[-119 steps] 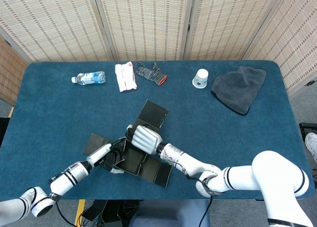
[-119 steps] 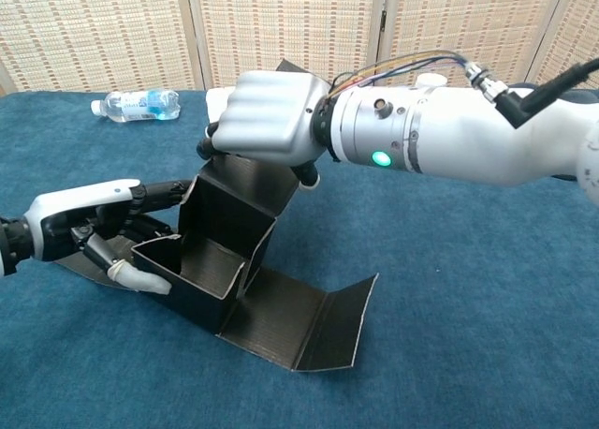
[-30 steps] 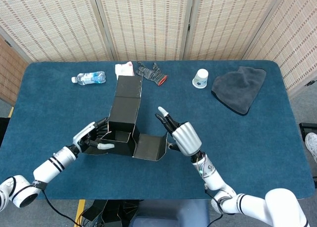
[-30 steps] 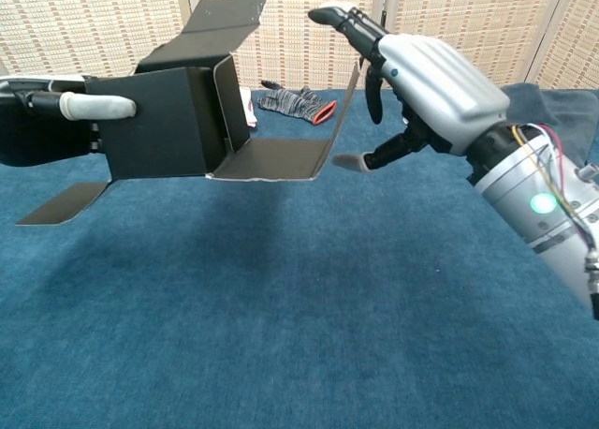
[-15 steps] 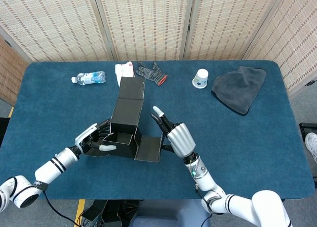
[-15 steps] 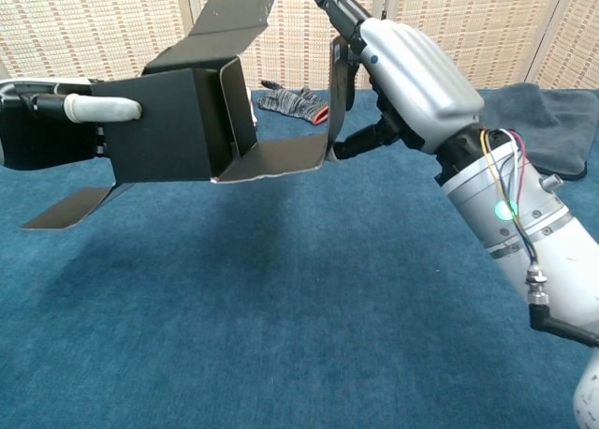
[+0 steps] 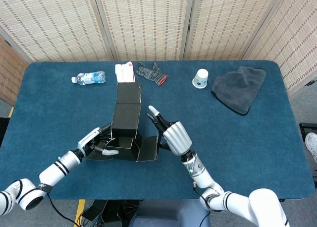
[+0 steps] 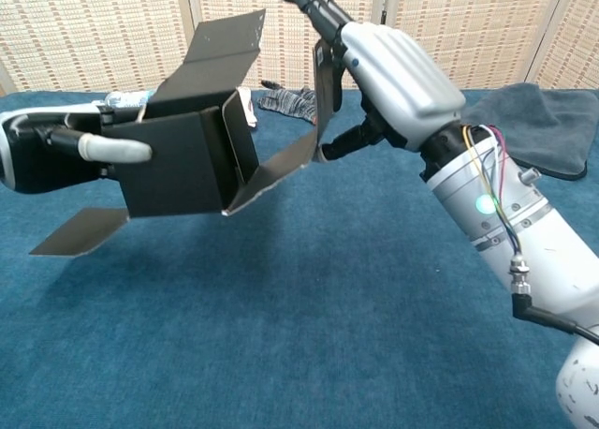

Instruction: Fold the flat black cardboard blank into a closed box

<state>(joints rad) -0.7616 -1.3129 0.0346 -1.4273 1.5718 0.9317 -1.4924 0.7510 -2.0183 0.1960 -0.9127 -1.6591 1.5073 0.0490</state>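
Chest view: left hand (image 8: 56,153) gripping half-folded black cardboard box (image 8: 182,162) aloft; right hand (image 8: 388,78), fingers apart, pressing end flap (image 8: 324,82) inward. Risking box twisting loose, flap buckling.

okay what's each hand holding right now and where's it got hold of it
The left hand grips the half-folded black cardboard box by its side wall, lifted off the table. The right hand presses the box's end flap with its fingers, not clearly gripping it.

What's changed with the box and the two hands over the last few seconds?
The cardboard box has been lifted off the table by the left hand, which still grips it. The right hand let go of the top, swung round, and now pushes the end flap inward. The bottle, glove and cup stayed put.
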